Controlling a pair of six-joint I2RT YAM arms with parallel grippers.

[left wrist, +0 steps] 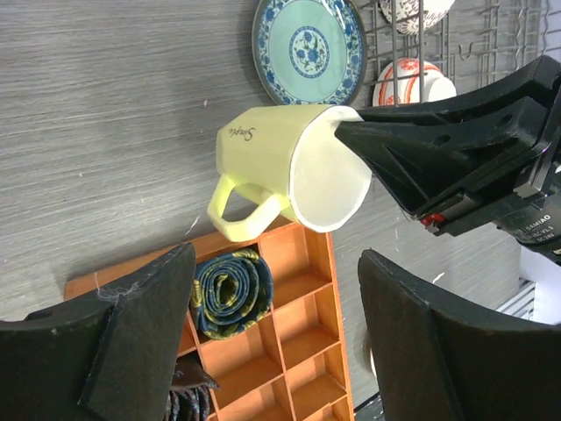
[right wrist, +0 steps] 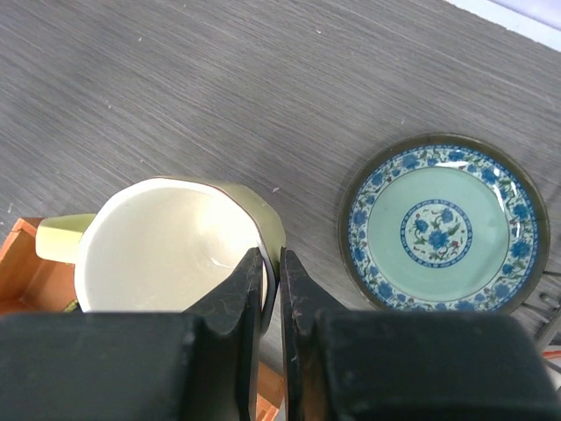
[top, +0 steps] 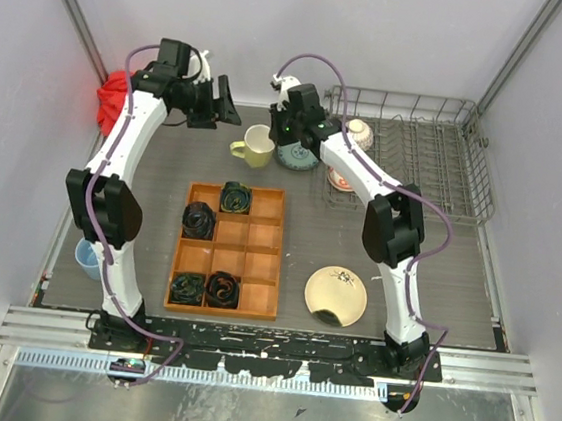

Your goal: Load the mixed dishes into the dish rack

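The mug (right wrist: 166, 254) sits at the far edge of the tray (top: 256, 258), just left of the plate (right wrist: 443, 224), and my right fingers (right wrist: 261, 263) are clamped on its rim, one inside the bowl and one on the outer wall. Its handle points away from the rack (top: 471, 170), toward my left side. Seen from the left wrist, it looks tipped, mouth leaning toward my right gripper; I cannot tell whether its base is off the desk (top: 166, 158). My left fingers (top: 224, 104) hang spread wide, gripping nothing, just left of the mug. The rack lies to the right, past the plate, so I judge the carry belongs to my right arm, which is nearer.
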